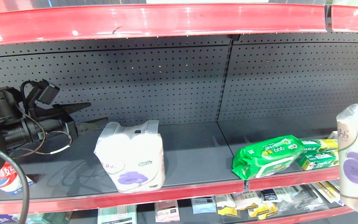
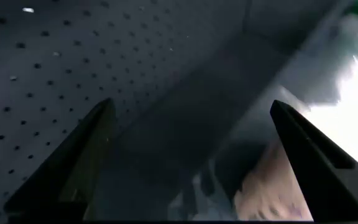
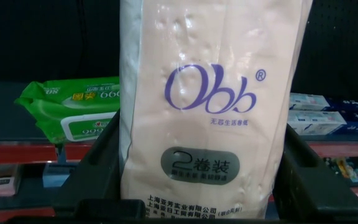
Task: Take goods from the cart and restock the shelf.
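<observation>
Grey shelf board (image 1: 194,155) lies bare between the standing tissue pack (image 1: 132,158), just beyond the left gripper's (image 1: 98,112) spread fingers, and the green wipes (image 1: 266,155), while the right gripper's (image 3: 204,168) fingers clamp a second tissue pack (image 3: 210,93) outside the red lip (image 1: 291,179).

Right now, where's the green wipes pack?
Head view: the green wipes pack lies at the front edge of the shelf, right half, beside the small green boxes.

Shelf (image 1: 194,155): bare stretch between roll pack (image 1: 132,155) and wipes pack (image 1: 266,155), passable from near edge to far pegboard (image 1: 166,81). Left of roll pack, left hand (image 1: 98,112) occupies the room. Green boxes (image 1: 318,154) block right end. Upper shelf lip (image 1: 154,20) limits headroom.
</observation>
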Tool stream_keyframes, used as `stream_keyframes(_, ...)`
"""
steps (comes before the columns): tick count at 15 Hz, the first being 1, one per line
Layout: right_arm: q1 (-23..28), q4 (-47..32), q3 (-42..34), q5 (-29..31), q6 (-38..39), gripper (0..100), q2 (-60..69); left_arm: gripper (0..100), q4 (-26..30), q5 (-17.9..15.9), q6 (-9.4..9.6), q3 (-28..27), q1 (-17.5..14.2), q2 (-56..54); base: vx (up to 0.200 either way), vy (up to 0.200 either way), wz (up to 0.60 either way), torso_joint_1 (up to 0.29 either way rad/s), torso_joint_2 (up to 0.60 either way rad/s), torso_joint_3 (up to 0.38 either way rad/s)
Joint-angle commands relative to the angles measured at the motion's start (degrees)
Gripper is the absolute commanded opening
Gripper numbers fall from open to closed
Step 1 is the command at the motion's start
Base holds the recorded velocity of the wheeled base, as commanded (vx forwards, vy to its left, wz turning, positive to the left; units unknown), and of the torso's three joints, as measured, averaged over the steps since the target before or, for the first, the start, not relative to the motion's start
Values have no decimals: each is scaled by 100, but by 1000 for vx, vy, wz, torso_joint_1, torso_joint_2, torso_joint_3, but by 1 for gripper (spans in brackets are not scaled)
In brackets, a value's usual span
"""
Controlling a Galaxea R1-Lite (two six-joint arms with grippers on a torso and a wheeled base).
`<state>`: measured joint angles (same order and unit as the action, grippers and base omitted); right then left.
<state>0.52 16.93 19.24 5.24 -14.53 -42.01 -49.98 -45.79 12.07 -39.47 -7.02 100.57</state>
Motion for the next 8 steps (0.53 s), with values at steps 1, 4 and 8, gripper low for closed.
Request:
stream_keyframes(1, 0, 3, -25, 3, 3, 0, -9, 100, -152, 184, -143, 115, 148, 24, 0, 0, 0, 0, 0, 0)
stream_keyframes(4, 0, 3, -60, 3, -6, 0, 0, 100, -346, 1037, -416, 230, 184, 33, 0, 0, 0, 0, 0, 0)
stream_keyframes(8, 0, 3, -122, -6, 12, 0, 17, 100, -688, 3480, -794, 265, 403, -55, 0, 0, 0, 0, 0, 0)
